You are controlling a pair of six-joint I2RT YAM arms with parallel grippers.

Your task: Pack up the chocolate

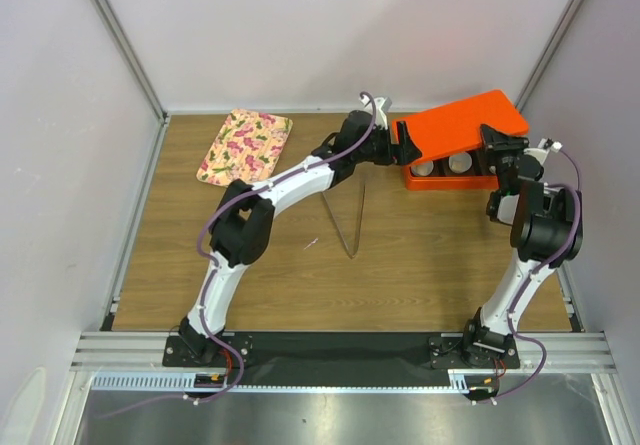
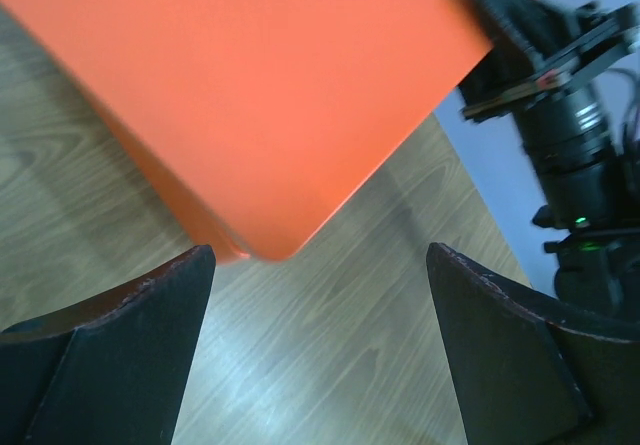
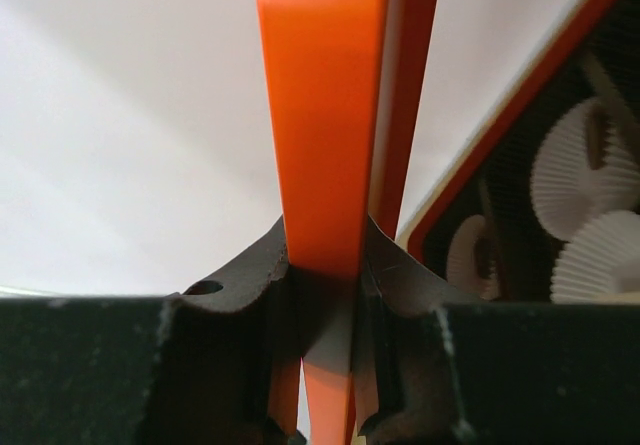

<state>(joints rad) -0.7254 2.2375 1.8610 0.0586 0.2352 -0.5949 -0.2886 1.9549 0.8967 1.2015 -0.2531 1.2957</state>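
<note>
One edge of the orange lid, at 4 o'clock, is clamped by the right claw; the left claw is spread apart

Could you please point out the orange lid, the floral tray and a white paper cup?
orange lid (image 1: pixel 465 125): top view, middle of its upper face.
floral tray (image 1: pixel 245 146): top view, centre of its pattern.
white paper cup (image 3: pixel 565 185): right wrist view, its fluted wall.

Black-and-white arms, purple cables
</note>
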